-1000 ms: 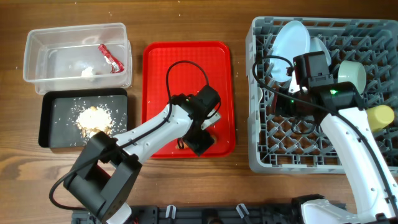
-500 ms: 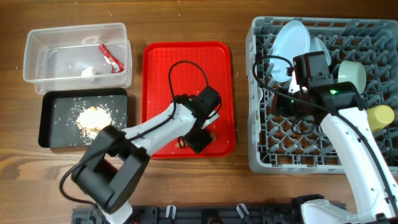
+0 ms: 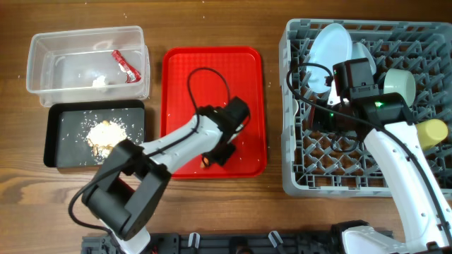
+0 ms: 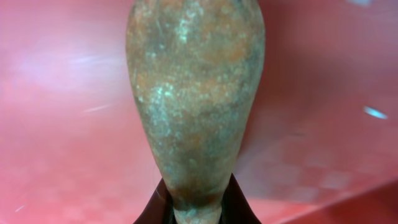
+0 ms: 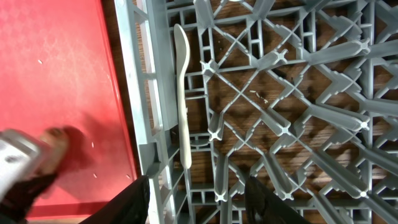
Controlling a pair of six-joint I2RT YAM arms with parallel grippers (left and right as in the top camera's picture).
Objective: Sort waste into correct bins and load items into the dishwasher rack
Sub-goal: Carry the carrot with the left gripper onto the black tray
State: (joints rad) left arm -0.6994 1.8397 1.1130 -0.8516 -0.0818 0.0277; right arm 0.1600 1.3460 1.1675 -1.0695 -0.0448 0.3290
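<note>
The thick brown chicken drumstick fills the left wrist view, its narrow end pinched between the dark fingertips of my left gripper (image 4: 198,210), which is shut on it. From overhead the drumstick (image 3: 205,161) lies low over the front of the red tray (image 3: 212,63), under the left gripper (image 3: 215,156). My right gripper (image 5: 199,205) hangs open over the grey dishwasher rack (image 3: 353,176), with the white spoon (image 5: 181,93) lying in the rack below it. The clear bin (image 3: 42,49) holds a red wrapper (image 3: 126,65) and a white scrap (image 3: 99,82). The black bin (image 3: 56,134) holds crumbs (image 3: 104,132).
A white plate (image 3: 330,46), a pale bowl (image 3: 399,83) and a yellow cup (image 3: 433,131) stand among the rack's pegs. The left arm's black cable loops over the tray. The rack's left wall stands close to the tray's right edge.
My left gripper has gone from open to shut on the drumstick and shifted slightly left at the tray's front. The right arm has not moved.
</note>
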